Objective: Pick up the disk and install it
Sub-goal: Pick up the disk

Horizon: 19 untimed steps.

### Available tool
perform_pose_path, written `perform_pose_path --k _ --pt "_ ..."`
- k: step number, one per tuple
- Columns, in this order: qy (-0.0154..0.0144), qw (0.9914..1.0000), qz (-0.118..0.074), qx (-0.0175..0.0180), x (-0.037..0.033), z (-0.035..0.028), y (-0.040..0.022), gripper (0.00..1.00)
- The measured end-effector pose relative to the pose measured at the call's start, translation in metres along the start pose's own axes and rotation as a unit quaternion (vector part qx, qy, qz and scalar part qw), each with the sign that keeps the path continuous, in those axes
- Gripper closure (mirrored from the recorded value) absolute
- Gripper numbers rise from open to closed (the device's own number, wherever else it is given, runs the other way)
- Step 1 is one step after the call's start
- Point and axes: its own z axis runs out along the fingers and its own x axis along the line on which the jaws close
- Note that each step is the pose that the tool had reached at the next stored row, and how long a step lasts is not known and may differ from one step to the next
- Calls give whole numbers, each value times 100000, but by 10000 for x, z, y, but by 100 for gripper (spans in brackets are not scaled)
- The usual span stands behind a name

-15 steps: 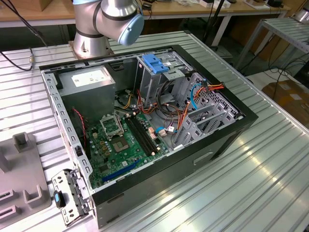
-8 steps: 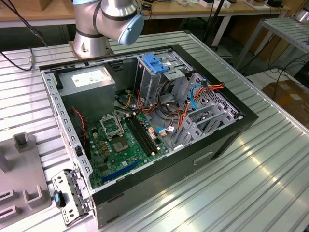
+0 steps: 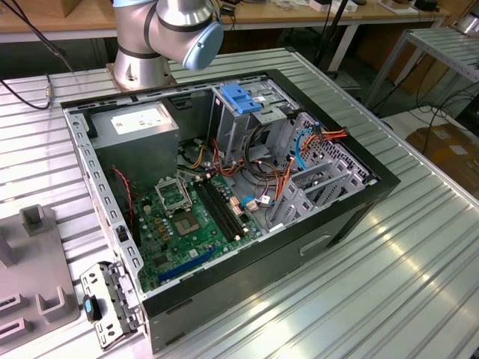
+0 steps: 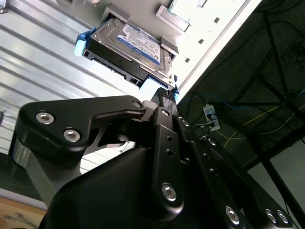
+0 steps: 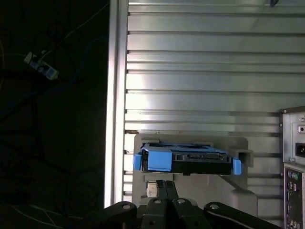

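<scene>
The disk [image 5: 190, 160] is a dark hard drive with bright blue side rails. It stands upright in a grey holder [image 5: 190, 142] on the ribbed metal table. In the second wrist view the disk [image 4: 128, 45] shows its labelled face and a blue end tab. My black gripper [image 5: 164, 188] sits just short of the disk's near edge, off-centre towards one end. Its fingers [image 4: 164, 98] are pressed together with nothing between them, and their tips are close to the blue rail. In the exterior view the open computer case [image 3: 224, 187] lies on its side, with its metal drive cage [image 3: 247, 123] standing at the back.
The table's edge [image 5: 114, 95] runs close beside the holder, with dark floor and cables beyond. The case's rear panel [image 5: 293, 162] stands on the other side. A light-blue block [image 3: 241, 97] tops the cage. The arm's base [image 3: 161, 34] is behind the case, and a grey fixture [image 3: 34, 262] is at the exterior view's left.
</scene>
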Motion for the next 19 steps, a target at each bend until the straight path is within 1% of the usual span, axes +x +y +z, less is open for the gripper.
perform_pose_path --k 10,15,19 --pt "67 99987 -1610 44 0 0 0 89" --pt "117 99960 -2816 74 0 0 0 89" --pt "139 99943 -3362 89 0 0 0 89"
